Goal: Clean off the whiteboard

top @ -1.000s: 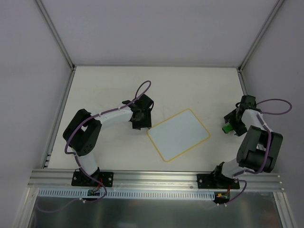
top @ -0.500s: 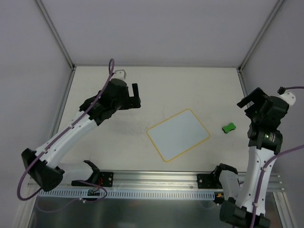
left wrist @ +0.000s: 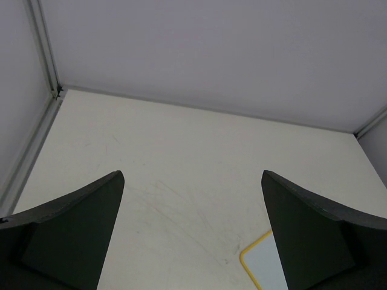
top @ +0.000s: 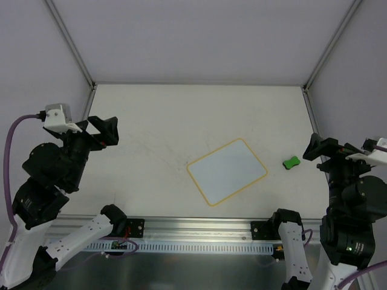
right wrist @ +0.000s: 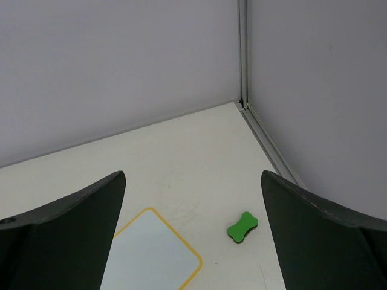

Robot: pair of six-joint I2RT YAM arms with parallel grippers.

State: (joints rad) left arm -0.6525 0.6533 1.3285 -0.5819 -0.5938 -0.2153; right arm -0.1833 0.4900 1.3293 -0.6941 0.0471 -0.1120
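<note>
left gripper [left wrist: 192, 177] hangs high at the left, fingers spread, empty. the whiteboard [top: 227, 171] lies flat at mid-table [top: 151, 115], no marks visible. the green eraser [top: 291, 162] lies apart, just right of it. right gripper [right wrist: 192, 176] is spread, empty. retract both arms without brushing the board. versus 0.5 s ago, both arms sit nearer their bases; board and eraser are unmoved.

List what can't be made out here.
- Whiteboard, top view: too small to tell whether faint marks remain.
- Left wrist view: only one board corner shows; the bottom edge and a finger of the left gripper cut off the rest.
- Right wrist view: the board's near part is cut off by the bottom edge.
- Green eraser: its underside is hidden in every view.
</note>
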